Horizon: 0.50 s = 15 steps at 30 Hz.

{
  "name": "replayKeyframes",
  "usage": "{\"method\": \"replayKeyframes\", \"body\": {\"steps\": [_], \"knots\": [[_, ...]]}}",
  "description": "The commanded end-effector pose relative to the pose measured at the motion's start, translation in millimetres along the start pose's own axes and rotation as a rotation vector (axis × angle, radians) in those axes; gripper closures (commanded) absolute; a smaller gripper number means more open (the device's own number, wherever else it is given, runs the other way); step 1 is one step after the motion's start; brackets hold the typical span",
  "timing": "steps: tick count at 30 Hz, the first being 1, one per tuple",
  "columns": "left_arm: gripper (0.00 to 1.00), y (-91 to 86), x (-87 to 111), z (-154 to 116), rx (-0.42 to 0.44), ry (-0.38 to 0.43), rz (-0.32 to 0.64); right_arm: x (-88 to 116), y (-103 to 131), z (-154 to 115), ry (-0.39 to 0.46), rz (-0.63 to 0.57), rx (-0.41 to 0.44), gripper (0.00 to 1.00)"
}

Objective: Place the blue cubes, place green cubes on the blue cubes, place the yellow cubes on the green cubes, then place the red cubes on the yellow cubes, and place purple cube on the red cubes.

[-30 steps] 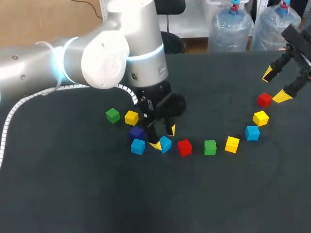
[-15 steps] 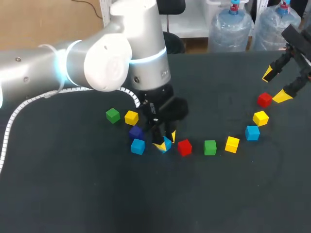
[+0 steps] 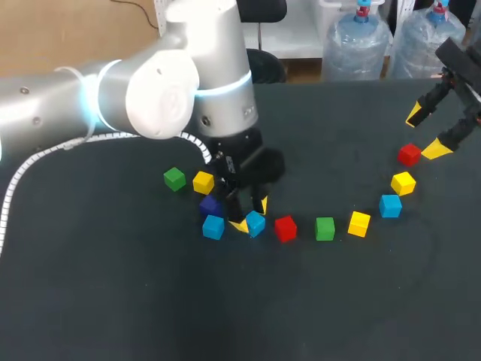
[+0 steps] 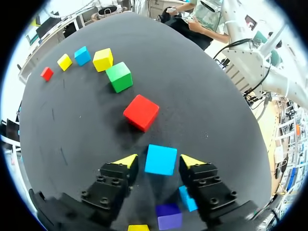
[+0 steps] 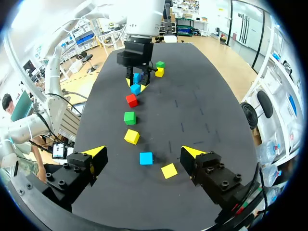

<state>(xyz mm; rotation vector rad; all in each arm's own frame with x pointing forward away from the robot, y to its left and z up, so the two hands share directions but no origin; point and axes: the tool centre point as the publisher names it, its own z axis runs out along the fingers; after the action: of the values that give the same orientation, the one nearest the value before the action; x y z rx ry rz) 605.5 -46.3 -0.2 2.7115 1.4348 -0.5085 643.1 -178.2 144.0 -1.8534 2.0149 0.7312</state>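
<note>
Over the table in the head view, my left arm (image 3: 150, 98) comes in from the left, and the left gripper (image 3: 252, 214) stands low over the curved row of cubes. Its fingers are spread, one yellow tip on each side of the blue cube (image 3: 255, 223), which lies flat on the table (image 3: 150, 301). Just beside it lie a second blue cube (image 3: 213, 226), the purple cube (image 3: 210, 204) and the near red cube (image 3: 285, 228). The right gripper (image 3: 425, 131) hangs spread wide at the far right, above the far red cube (image 3: 409, 154).

From the left wrist, the left gripper (image 4: 159, 161) has the blue cube (image 4: 160, 159) between its tips, with a thin gap showing on both sides. The cube is equal on all sides, top face up, its edges turned slightly off the line between the fingers. Ahead lies the near red cube (image 4: 141, 112), then a green cube (image 4: 119, 77).

From the right wrist, the right gripper (image 5: 143, 154) is wide apart. A third blue cube (image 5: 146, 158) lies on the table under the gap. Far ahead, the left gripper (image 5: 136, 84) straddles the blue cube (image 5: 135, 88).
</note>
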Motion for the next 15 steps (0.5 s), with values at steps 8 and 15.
{"method": "replayKeyframes", "body": {"steps": [8, 15], "knots": [[0.44, 1.1, -2.5, -1.0, 0.008, -0.007, 0.007, 0.0, -0.8, 0.3, -0.001, -0.001, -0.002, 0.00], [0.60, 0.9, -3.1, 0.4, 0.015, -0.011, 0.013, 0.0, -0.8, 0.3, -0.001, -0.001, -0.002, 0.00]]}}
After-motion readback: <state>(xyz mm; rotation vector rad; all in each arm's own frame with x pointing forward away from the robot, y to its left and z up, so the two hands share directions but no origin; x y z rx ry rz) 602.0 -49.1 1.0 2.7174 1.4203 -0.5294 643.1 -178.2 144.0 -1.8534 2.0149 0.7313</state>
